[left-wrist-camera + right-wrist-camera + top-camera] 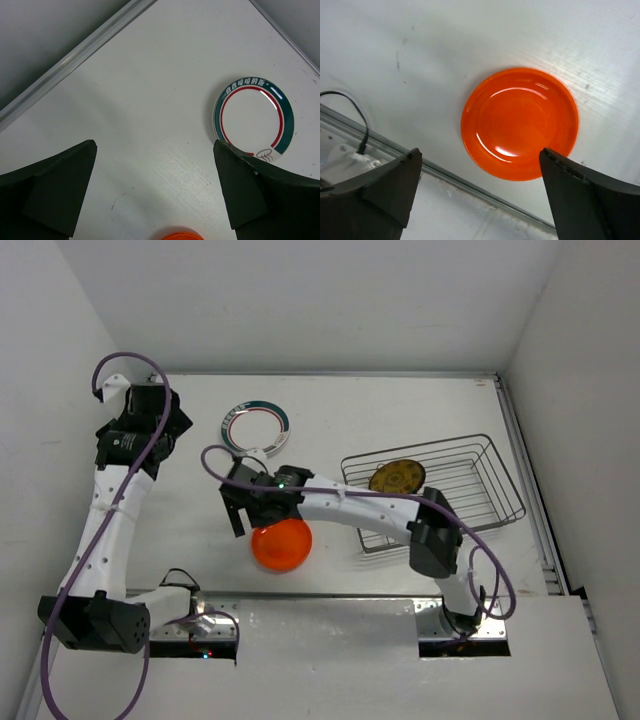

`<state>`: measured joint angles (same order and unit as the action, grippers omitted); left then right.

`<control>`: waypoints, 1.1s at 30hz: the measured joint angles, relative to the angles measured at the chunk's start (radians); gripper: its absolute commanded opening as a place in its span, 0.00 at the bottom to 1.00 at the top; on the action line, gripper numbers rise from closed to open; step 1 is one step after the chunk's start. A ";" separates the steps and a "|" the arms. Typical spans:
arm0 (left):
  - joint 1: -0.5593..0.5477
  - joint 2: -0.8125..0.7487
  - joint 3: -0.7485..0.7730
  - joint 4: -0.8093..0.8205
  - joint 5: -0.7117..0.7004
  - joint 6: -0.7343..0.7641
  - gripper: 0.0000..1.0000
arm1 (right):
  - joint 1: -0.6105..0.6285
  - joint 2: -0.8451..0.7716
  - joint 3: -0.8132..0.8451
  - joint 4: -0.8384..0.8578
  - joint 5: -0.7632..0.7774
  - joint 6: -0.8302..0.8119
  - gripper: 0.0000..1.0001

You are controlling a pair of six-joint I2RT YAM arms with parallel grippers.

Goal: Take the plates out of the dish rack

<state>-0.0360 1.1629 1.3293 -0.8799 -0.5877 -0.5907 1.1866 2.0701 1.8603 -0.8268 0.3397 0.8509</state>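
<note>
The silver wire dish rack [470, 462] stands at the right of the table with one yellow-brown patterned plate [397, 477] lying in it. An orange plate [281, 545] [520, 122] lies flat on the table near the front edge, free of any grip. My right gripper [238, 512] [480, 152] hovers just above it, open, with nothing between its fingers. A white plate with a teal-and-red rim [256, 429] [252, 117] rests on the table farther back. My left gripper [168, 432] [155, 145] hangs open over bare table to the left of that plate.
A metal rail [470, 185] runs along the table's near edge, just beyond the orange plate. A black cable [350, 107] lies by that rail. White walls close in the table at the back and both sides.
</note>
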 measured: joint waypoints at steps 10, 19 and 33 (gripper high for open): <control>0.003 0.002 -0.056 0.073 0.162 0.093 1.00 | -0.448 -0.334 -0.143 -0.056 0.159 0.237 0.99; -0.006 0.082 -0.111 0.125 0.448 0.211 1.00 | -0.584 -0.363 -0.226 -0.302 0.364 0.642 0.91; -0.064 0.085 -0.127 0.130 0.480 0.265 1.00 | -0.623 -0.321 -0.371 -0.354 0.446 0.898 0.60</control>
<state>-0.0998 1.2476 1.2022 -0.7502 -0.1074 -0.3260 0.5640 1.7493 1.4895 -1.1805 0.7860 1.7485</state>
